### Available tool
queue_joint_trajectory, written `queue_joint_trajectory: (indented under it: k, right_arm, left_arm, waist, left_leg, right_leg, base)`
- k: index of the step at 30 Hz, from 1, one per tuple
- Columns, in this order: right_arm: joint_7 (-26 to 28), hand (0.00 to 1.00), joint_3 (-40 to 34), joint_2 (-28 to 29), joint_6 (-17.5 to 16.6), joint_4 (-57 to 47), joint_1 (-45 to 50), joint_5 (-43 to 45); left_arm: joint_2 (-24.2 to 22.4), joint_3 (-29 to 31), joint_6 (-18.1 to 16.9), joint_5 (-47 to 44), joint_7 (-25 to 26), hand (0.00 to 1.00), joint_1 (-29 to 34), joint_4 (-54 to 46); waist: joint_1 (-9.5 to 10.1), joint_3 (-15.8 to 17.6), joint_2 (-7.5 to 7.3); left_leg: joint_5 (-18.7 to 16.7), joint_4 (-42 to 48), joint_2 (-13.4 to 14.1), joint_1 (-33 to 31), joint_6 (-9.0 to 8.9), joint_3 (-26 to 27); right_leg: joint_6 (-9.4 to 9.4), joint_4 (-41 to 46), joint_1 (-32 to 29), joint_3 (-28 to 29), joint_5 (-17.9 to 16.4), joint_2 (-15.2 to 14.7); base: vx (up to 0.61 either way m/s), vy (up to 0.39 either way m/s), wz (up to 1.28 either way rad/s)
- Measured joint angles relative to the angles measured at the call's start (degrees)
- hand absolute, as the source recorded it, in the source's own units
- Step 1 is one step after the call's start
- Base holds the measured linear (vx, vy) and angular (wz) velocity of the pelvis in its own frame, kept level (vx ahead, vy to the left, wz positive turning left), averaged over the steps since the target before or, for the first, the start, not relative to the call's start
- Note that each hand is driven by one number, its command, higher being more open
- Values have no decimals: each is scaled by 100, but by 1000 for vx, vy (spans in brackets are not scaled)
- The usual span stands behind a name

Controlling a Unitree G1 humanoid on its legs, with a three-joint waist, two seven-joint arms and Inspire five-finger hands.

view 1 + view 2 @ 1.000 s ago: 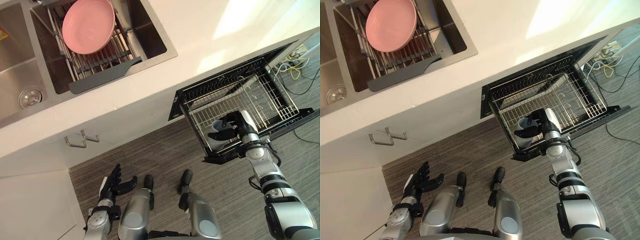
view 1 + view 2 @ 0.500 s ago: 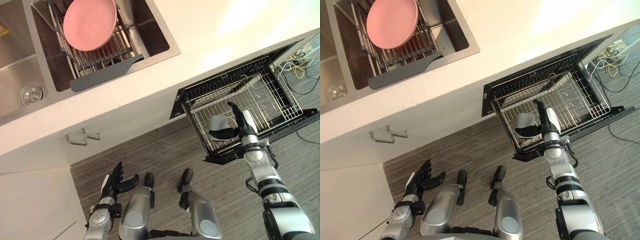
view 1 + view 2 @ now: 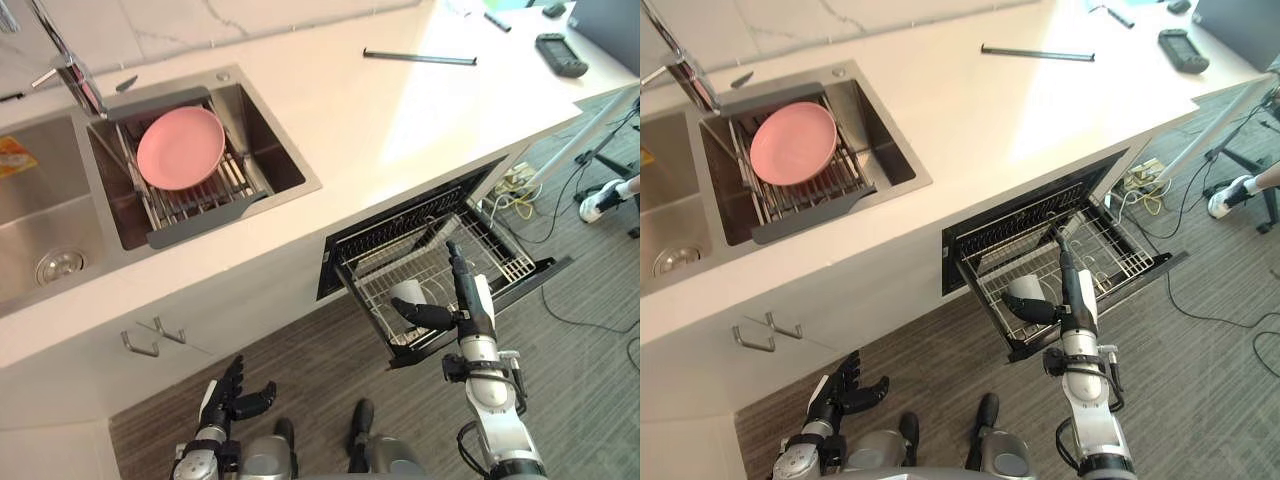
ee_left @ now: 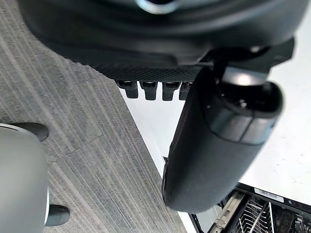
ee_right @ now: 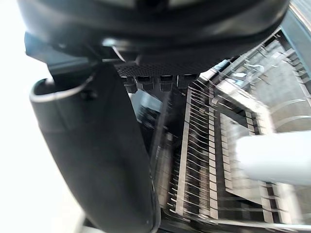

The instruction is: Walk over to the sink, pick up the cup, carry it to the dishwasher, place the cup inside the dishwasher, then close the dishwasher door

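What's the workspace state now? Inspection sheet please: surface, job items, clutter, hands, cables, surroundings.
Surface: white counter with a steel sink set in it.
Job's things: cup sits in the wire rack of the dishwasher, which stands open.
Clutter: pink plate on a drainer in the sink; thin dark rod and dark device on the counter.
Hands: right hand over the wire rack, fingers straight, thumb near the cup, not curled round it; left hand low over the floor, fingers relaxed.
Cables: white and yellow cables on the floor beside the dishwasher.
Surroundings: wood-look floor; a person's shoe at the right.
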Motion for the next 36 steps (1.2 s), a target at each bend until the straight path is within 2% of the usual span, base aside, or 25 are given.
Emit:
queue_joint_trajectory:
  k: [5,13,16,17,20,22,23,24,25,26,28,30,32,33,34,35,36]
  right_arm:
    - [157,100,10,375,-448,-424,429,238]
    - [493,100,51,540,-616,-483,515,623]
    - [705,100,101,557,-657,-560,688,797]
    - [798,100,101,563,-658,-559,736,869]
    - [939,100,111,550,-738,-565,848,996]
    - [967,100,142,535,-776,-600,864,996]
    - [965,100,149,521,-776,-644,870,996]
    - [928,100,146,499,-782,-828,945,997]
    - [908,100,137,487,-793,-910,976,998]
    - [856,100,103,486,-828,-985,968,1004]
    - [778,100,39,443,-846,-991,911,1054]
    - [813,100,37,297,-848,-991,855,1064]
    - [961,100,99,239,-872,-998,820,1072]
    - [984,100,115,266,-882,-1005,789,1073]
    - [997,100,189,332,-893,-988,787,1073]
    - [1020,100,230,336,-891,-969,783,1074]
    - [1019,100,272,337,-891,-949,780,1076]
  left_arm:
    - [-46,6,-83,3,54,100,164,233]
    - [-55,0,-177,-2,54,100,352,439]
    - [-71,-5,-179,-14,53,100,471,479]
    - [-70,-10,-179,-31,53,100,490,521]
    - [-87,-21,-182,-70,63,100,555,604]
    - [-93,-15,-172,-208,66,100,583,612]
    - [-98,-15,-169,-266,65,100,582,621]
    - [-112,-14,-160,-365,49,100,558,663]
    - [-108,-7,-159,-405,34,100,552,671]
    - [-107,20,-159,-518,-18,100,551,691]
    - [-140,50,-155,-686,-56,100,568,706]
    - [-239,54,-158,-737,-35,100,678,664]
    - [-373,169,-148,-843,-44,100,807,651]
    - [-363,167,-159,-843,-65,100,826,609]
    - [-241,172,-166,-844,-118,100,831,599]
    - [-225,188,-157,-842,-133,100,816,600]
    - [-211,229,-152,-823,-141,100,829,597]
  waist:
    - [-74,-267,124]
    - [-148,-401,184]
    - [-150,-425,241]
    - [-149,-407,266]
    - [-142,-321,390]
    - [-135,-280,438]
    - [-137,-270,443]
    - [-174,-259,440]
    - [-176,-257,419]
    - [-207,-226,396]
    - [-252,-185,370]
    - [-219,-237,520]
    - [-110,-417,637]
    - [-72,-402,573]
    - [-65,-415,392]
    - [-49,-401,292]
    - [-20,-382,248]
  left_leg:
    - [12,-204,51,295,-26,79]
    - [-14,-267,117,546,-114,213]
    - [-102,-111,155,587,-247,247]
    - [-194,71,193,581,-343,256]
    - [-624,811,368,452,-351,277]
    - [-838,1099,426,320,-492,367]
    - [-843,1074,451,320,-501,450]
    - [-756,1020,630,317,-660,895]
    - [-716,1047,644,296,-796,968]
    - [-658,1424,652,10,-863,1060]
    - [-833,1648,654,-435,-553,1206]
    - [-753,1459,824,-606,-536,1353]
    - [-633,1558,791,-658,-160,1425]
    - [-642,1579,696,-663,-51,1418]
    - [-742,1615,411,-625,105,1374]
    - [-841,1610,215,-467,175,1328]
    - [-868,1571,107,-351,215,1296]
  right_leg:
    - [2,-150,232,54,1,72]
    - [-20,-171,397,174,-19,132]
    - [-27,-25,431,212,-116,138]
    - [-29,185,417,217,-241,132]
    - [-100,998,268,229,-778,130]
    - [-84,1536,16,262,-1087,68]
    - [-83,1572,1,261,-1095,57]
    - [-80,1556,-4,179,-1112,-24]
    - [-71,1539,5,138,-1132,-87]
    - [-66,1441,65,63,-1139,-209]
    - [14,1327,238,-191,-1165,-454]
    - [224,1252,438,-388,-1221,-531]
    - [497,1287,617,-405,-1231,-609]
    - [491,1763,493,-302,-1394,-742]
    - [502,2919,256,-164,-1906,-1092]
    - [389,3975,44,-113,-1917,-1386]
    - [269,4316,-46,-95,-1817,-1539]
  base:
    - [30,-18,-8]
    - [-1,-8,-9]
    - [-21,-5,-6]
    - [0,0,0]
    - [-59,-13,-1]
    - [-68,-12,-4]
    - [-35,-57,16]
    - [-12,-54,29]
    - [-14,-12,57]
    - [-21,48,58]
    - [-19,85,84]
    - [51,135,54]
    - [223,233,24]
    - [315,220,34]
    - [321,160,43]
    - [321,159,47]
    - [305,122,39]
